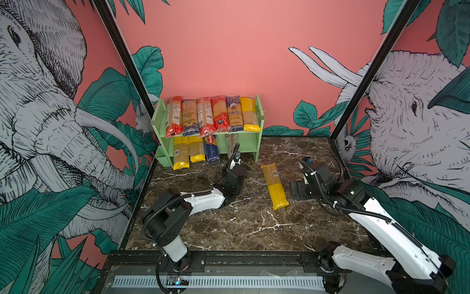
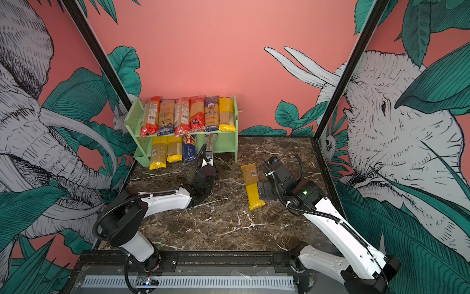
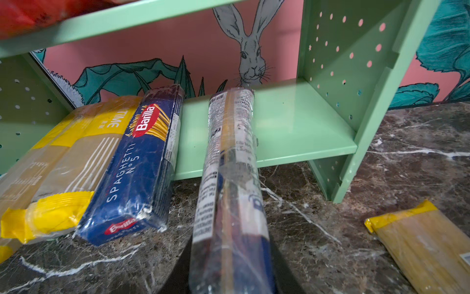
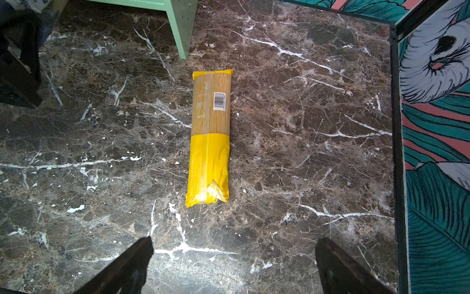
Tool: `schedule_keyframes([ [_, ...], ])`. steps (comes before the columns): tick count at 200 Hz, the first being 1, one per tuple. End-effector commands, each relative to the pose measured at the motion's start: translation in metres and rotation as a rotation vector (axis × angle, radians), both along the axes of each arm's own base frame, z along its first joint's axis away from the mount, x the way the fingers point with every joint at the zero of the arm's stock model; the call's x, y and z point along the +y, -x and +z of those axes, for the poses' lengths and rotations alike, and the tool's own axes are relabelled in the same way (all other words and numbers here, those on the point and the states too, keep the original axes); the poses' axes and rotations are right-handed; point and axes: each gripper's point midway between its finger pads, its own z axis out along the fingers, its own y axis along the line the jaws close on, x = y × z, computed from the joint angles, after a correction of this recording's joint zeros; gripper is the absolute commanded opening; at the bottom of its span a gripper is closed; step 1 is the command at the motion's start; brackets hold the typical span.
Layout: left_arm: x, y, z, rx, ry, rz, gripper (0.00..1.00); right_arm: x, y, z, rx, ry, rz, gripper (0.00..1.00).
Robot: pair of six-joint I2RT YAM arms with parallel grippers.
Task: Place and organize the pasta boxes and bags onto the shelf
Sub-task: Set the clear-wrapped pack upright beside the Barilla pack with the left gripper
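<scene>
Left gripper (image 1: 235,154), clamped on a clear spaghetti pack (image 3: 229,165), should slide it level along the lower board (image 3: 292,122), parallel to the Barilla pack (image 3: 142,163).

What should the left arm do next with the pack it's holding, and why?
Probably settle the clear pack onto the shelf's lower board and open the left gripper: its far end reaches as deep as the Barilla pack beside it, over bare board.
</scene>
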Motion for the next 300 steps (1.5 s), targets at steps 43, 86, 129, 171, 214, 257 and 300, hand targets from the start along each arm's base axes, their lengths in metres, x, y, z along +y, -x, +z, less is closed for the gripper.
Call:
schedule_keyframes([
  [43, 0.027, -0.035, 0.058, -0.152, 0.220, 0.200, 0.00, -0.008, 0.001, 0.003, -0.005, -0.009, -0.005, 0.99],
  [86, 0.032, -0.045, 0.045, -0.117, 0.195, 0.236, 0.00, -0.007, 0.000, 0.001, 0.004, -0.020, -0.007, 0.99],
  [129, 0.056, -0.058, 0.029, -0.086, 0.194, 0.292, 0.00, -0.006, -0.002, 0.001, 0.007, -0.023, -0.008, 0.99],
  [171, 0.066, -0.064, 0.010, -0.043, 0.203, 0.306, 0.00, -0.005, -0.003, 0.001, 0.010, -0.028, -0.008, 0.99],
  [214, 0.063, -0.068, -0.002, -0.008, 0.208, 0.279, 0.18, -0.004, -0.004, 0.003, 0.012, -0.034, -0.012, 0.99],
  [257, 0.057, -0.070, -0.004, 0.010, 0.205, 0.245, 0.59, -0.004, -0.004, 0.006, 0.007, -0.036, -0.016, 0.99],
  [300, 0.049, -0.070, -0.002, 0.033, 0.205, 0.194, 0.67, -0.004, -0.004, 0.007, 0.006, -0.040, -0.014, 0.99],
])
